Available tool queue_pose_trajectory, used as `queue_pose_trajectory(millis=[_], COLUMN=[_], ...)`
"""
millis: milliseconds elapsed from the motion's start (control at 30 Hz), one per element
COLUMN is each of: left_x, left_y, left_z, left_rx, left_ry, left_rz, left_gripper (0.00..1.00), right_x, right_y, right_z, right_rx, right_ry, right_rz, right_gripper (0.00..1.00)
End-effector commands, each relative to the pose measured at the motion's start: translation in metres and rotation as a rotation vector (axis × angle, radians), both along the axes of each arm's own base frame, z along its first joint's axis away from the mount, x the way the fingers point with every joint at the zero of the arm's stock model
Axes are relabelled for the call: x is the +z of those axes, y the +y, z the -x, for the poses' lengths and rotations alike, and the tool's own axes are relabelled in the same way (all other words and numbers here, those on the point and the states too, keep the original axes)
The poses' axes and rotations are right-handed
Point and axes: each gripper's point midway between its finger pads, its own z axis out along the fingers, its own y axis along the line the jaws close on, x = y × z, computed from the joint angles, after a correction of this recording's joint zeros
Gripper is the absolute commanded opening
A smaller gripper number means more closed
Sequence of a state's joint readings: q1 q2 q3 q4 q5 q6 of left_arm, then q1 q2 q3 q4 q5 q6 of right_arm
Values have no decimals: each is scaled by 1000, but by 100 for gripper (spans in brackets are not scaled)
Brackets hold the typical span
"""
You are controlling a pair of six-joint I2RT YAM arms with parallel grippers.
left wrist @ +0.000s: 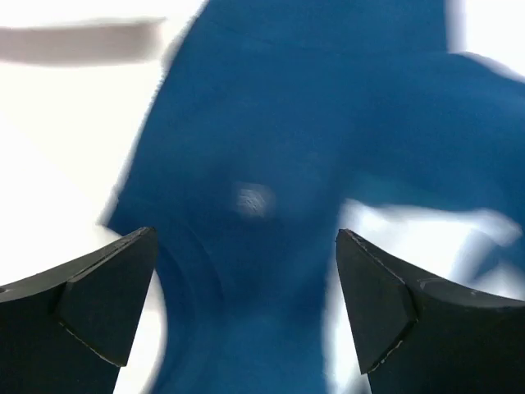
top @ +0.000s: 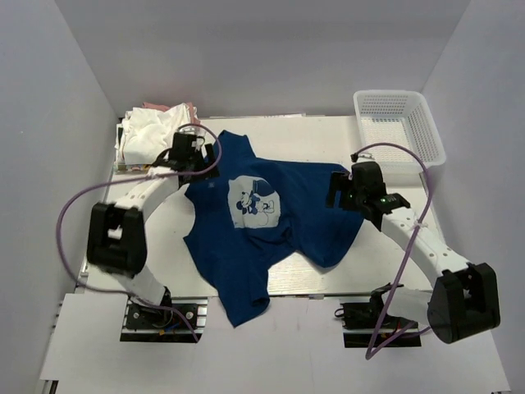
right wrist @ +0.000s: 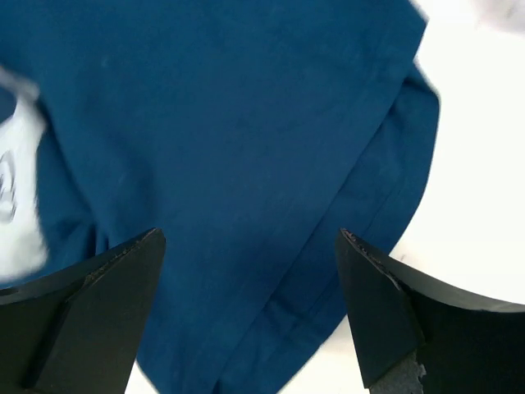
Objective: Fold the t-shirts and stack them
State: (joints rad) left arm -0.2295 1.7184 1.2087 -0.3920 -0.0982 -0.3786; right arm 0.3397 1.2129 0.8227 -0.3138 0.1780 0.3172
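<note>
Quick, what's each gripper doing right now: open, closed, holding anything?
Left gripper: open, holding nothing, over the navy t-shirt.
Right gripper: open, holding nothing, over the same shirt.

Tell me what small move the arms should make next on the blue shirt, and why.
Probably lower both arms and pinch the cloth. The navy t-shirt lies spread out and rumpled, not yet folded. The left gripper and the right gripper both hover open right over it, holding nothing.

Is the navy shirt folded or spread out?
Spread out, not folded. The navy shirt lies open on the table, print up, one end past the near edge.
</note>
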Motion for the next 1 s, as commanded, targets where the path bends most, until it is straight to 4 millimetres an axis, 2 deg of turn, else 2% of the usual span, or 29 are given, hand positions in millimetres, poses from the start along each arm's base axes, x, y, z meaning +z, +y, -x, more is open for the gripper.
queue_pose_trajectory(millis=[0, 33, 67, 100, 200, 367, 500, 567, 600, 667, 700, 733, 767, 833, 933, 967], left_x=[46, 42, 49, 29, 2, -41, -55, -62, -67, -76, -81, -88, -94, -102, -111, -113], left_y=[-37, -43, -57, -56, -56, -49, -44, -44, -41, -40, -39, -38, -36, -31, -20, -15], left_z=[25, 36, 50, 65, 91, 129, 138, 140, 144, 147, 146, 151, 156, 162, 170, 176], left_rx=[-120, -143, -203, -201, -190, -166, -141, -138, -130, -126, -109, -105, -102, -74, -22, 3], left_ry=[-142, -138, -154, -123, -47, 98, 122, 138, 148, 169, 181, 203, 222, 260, 295, 310], left_rz=[208, 247, 315, 332, 345, 327, 316, 313, 304, 299, 297, 292, 288, 267, 225, 204], left_gripper=[100, 100, 100, 100, 100, 100, 100, 100, 100, 100, 100, 100, 100, 100, 100, 100], right_x=[-18, -32, -38, -54, -69, -73, -78, -83, -86, -87, -88, -84, -81, -77, -52, -30], right_y=[11, 10, 20, 28, 45, 69, 79, 81, 80, 80, 79, 81, 80, 72, 70, 67], right_z=[35, 51, 62, 84, 115, 136, 148, 156, 157, 159, 156, 151, 147, 128, 95, 74], right_rx=[85, 94, 148, 199, 301, 396, 419, 419, 408, 399, 386, 370, 360, 260, 195, 150], right_ry=[101, 161, 195, 262, 361, 412, 449, 484, 488, 491, 482, 461, 442, 386, 257, 177], right_rz=[-61, -64, -105, -153, -237, -357, -415, -421, -420, -422, -412, -423, -423, -387, -369, -361], right_gripper=[90, 90, 90, 90, 90, 90, 86, 80, 77, 59, 44, 14, 1, 0, 0, 0])
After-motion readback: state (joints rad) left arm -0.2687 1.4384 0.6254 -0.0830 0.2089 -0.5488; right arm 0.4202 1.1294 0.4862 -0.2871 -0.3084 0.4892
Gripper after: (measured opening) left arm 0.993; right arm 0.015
